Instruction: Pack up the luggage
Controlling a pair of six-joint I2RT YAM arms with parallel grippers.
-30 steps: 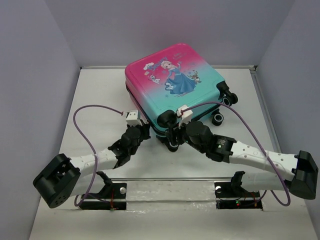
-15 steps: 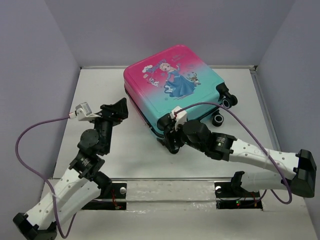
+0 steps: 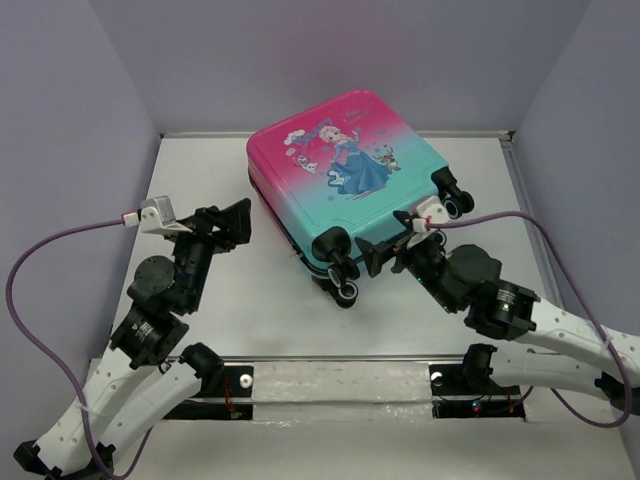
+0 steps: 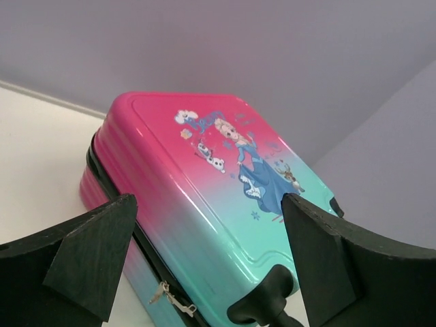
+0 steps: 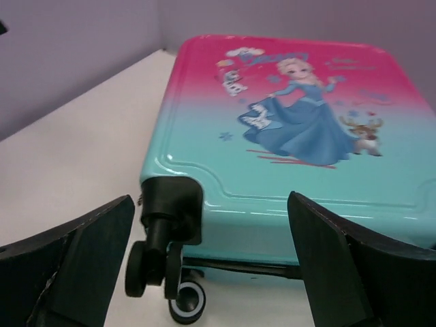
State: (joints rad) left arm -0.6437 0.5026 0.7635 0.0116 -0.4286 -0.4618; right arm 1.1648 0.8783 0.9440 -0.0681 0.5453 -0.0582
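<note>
Lying flat on the white table (image 3: 262, 300) toward the far wall, the small hard-shell suitcase with the pink-to-teal gradient and cartoon princess print (image 3: 345, 180) is closed, printed shell up, with its black zipper band running round the side. Its long axis runs diagonally across the table: the pink end points to the far left and the teal end, carrying the black wheels (image 3: 345, 288), points to the near right. The left gripper (image 3: 230, 215) stands to the left of the suitcase, near its long left side but apart from it, aimed across the shell. In the left wrist view the left gripper (image 4: 208, 204) has its jaws spread wide and holds nothing; the pink end and a metal zipper pull (image 4: 167, 296) show between them. The right gripper (image 3: 390, 245) stands just beside the teal wheel end, close to the near corner wheel (contact cannot be confirmed from above). In the right wrist view the right gripper (image 5: 210, 204) is likewise spread wide and empty, with the corner wheels (image 5: 163, 272) and the teal edge framed ahead of the fingers (image 5: 88, 262) and a visible gap to the shell.
</note>
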